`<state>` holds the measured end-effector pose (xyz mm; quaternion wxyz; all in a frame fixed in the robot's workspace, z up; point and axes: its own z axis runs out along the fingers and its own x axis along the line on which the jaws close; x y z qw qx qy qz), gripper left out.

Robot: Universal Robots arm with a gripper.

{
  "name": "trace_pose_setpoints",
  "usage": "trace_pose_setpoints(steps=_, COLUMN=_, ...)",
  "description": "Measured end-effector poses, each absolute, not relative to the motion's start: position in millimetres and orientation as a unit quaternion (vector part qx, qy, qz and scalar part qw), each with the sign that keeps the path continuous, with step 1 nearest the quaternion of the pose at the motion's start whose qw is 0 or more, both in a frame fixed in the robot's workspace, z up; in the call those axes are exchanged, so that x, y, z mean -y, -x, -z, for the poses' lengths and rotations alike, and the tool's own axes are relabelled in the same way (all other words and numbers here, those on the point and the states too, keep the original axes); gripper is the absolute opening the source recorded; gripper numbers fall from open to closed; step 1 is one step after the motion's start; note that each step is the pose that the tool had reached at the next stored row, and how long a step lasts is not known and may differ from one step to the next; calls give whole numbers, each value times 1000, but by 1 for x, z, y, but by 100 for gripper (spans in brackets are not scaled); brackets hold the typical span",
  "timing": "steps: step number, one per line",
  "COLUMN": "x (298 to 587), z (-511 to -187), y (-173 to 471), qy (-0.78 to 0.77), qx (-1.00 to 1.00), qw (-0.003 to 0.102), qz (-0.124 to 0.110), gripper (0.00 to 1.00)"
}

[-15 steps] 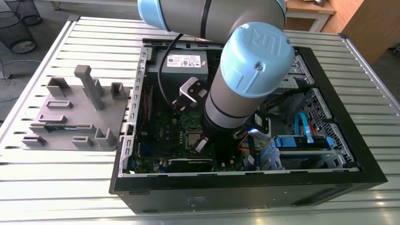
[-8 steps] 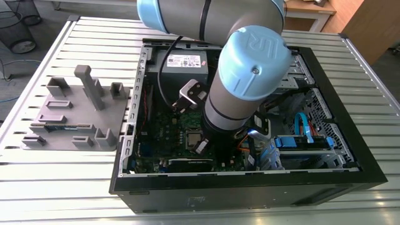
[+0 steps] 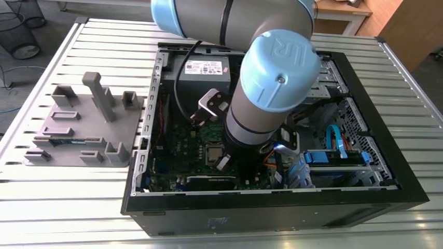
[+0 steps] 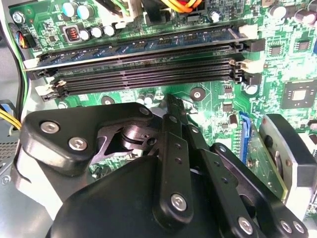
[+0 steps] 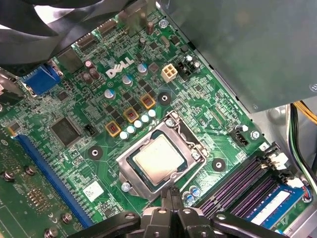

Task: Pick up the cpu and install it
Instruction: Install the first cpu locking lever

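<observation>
The cpu point(image 5: 159, 159), a small square chip with a shiny silver top, lies flat inside the open metal-framed socket point(image 5: 130, 174) on the green motherboard point(image 5: 99, 163). My gripper point(image 5: 173, 194) hangs just beside the socket's edge, its black fingertips pressed together with nothing between them. In the second wrist view the gripper point(image 4: 172, 101) points at the board below the long black memory slots point(image 4: 143, 69). In the exterior view the arm point(image 3: 266, 98) reaches down into the open computer case point(image 3: 277, 207), and its wrist covers the gripper.
The grey power supply point(image 5: 247, 44) stands close to the socket. A blue memory stick point(image 5: 270, 206) sits in a slot nearby. Outside the case, at the exterior view's left, a grey tray point(image 3: 83, 124) with upright holders rests on the slatted table.
</observation>
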<state>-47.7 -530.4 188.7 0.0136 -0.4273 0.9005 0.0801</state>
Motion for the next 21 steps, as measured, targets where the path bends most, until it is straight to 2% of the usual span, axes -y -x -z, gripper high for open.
trace_pose_setpoints(steps=21, x=533, z=-187, y=49, qy=428, qx=-900, qw=16, qz=-79, gripper=11)
